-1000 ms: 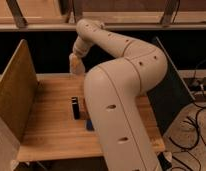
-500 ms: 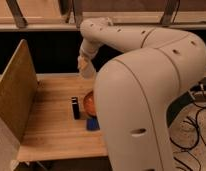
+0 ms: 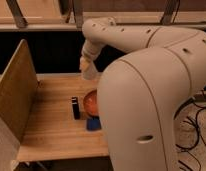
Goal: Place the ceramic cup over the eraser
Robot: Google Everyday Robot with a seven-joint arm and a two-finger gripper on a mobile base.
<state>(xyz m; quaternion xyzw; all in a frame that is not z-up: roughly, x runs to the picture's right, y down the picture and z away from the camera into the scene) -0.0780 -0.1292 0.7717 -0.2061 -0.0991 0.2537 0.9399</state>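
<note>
The eraser [image 3: 75, 107] stands upright at mid-frame on the desk [image 3: 51, 127], just left of the bowl [image 3: 91, 102]. Higher in the frame, the cream shape at the claw [image 3: 87, 73] is probably the cup [image 3: 84, 64], carried high for lowering. I cannot tell its grip.

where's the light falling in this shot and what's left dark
Camera view: warm light falls on the wooden table and the pale arm; the band behind the table is nearly black. The gripper hangs over the table's back edge against that dark band. The arm hides part of the orange bowl and blue pad; the eraser shows whole.
</note>
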